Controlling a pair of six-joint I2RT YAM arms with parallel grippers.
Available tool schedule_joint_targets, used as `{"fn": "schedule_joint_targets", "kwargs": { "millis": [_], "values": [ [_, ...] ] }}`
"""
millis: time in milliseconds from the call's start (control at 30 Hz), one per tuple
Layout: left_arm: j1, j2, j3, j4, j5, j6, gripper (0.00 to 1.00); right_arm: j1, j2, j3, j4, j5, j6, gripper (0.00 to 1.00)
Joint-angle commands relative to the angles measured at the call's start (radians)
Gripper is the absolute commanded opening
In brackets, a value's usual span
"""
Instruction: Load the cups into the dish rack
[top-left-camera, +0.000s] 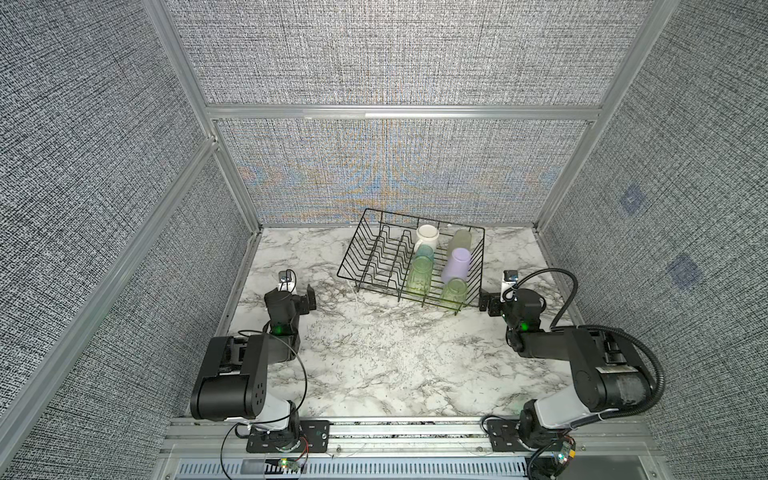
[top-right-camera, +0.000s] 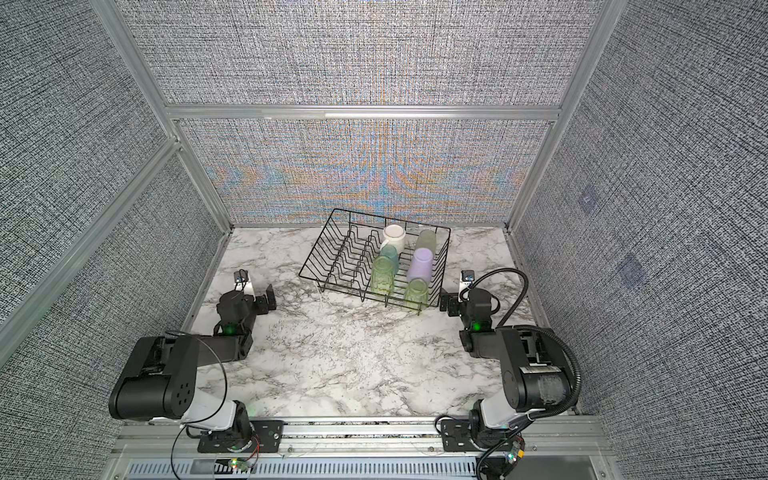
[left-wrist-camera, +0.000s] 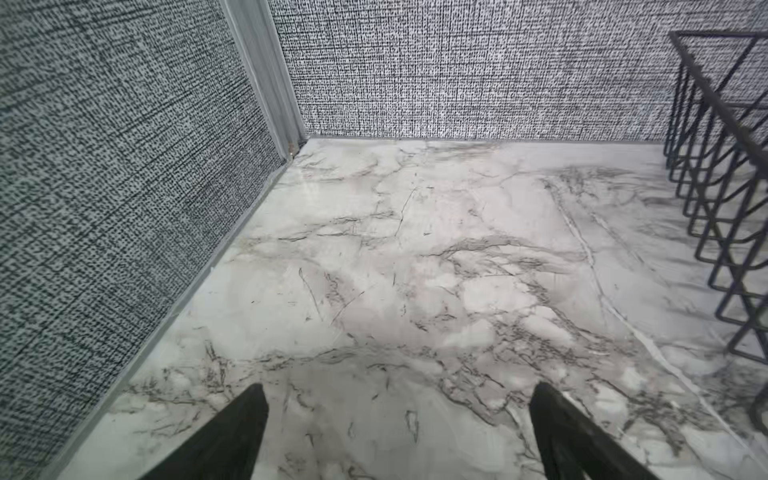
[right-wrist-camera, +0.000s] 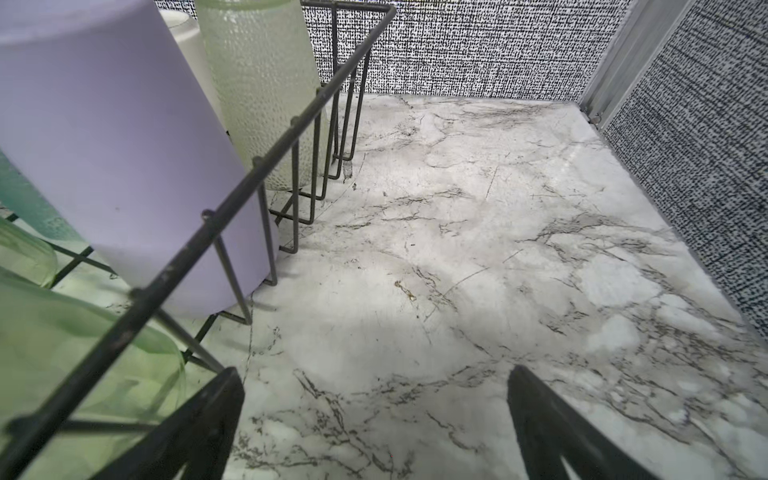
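I see six cups (top-left-camera: 456, 266) in the rack (top-left-camera: 351, 242), left end effector (left-wrist-camera: 397, 399) released, right end effector (right-wrist-camera: 374, 374) released beside the rack

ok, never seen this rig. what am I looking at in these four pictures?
Two robot arms are mounted at the near edge of a marble table. Two pictures look down from one overhead camera pair. The other two come from a camera on each arm's wrist. The left gripper and the right gripper are both open and hold nothing. The black wire dish rack holds six cups: a white mug, a teal cup, a lavender cup and three green tumblers. No cup lies on the table itself.
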Motion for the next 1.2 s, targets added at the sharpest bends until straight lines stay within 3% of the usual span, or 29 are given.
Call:
{"fn": "schedule_joint_targets", "kwargs": {
  "millis": [0, 1167],
  "values": [
    [0.002, -0.018, 0.013, -0.031, 0.031, -0.008, 0.99, 0.003, 0.001, 0.000, 0.009, 0.009, -0.008, 0.99],
    [0.002, -0.026, 0.015, -0.041, 0.033, -0.005, 0.99, 0.013, 0.002, 0.001, 0.007, 0.023, -0.017, 0.99]
  ]
}}
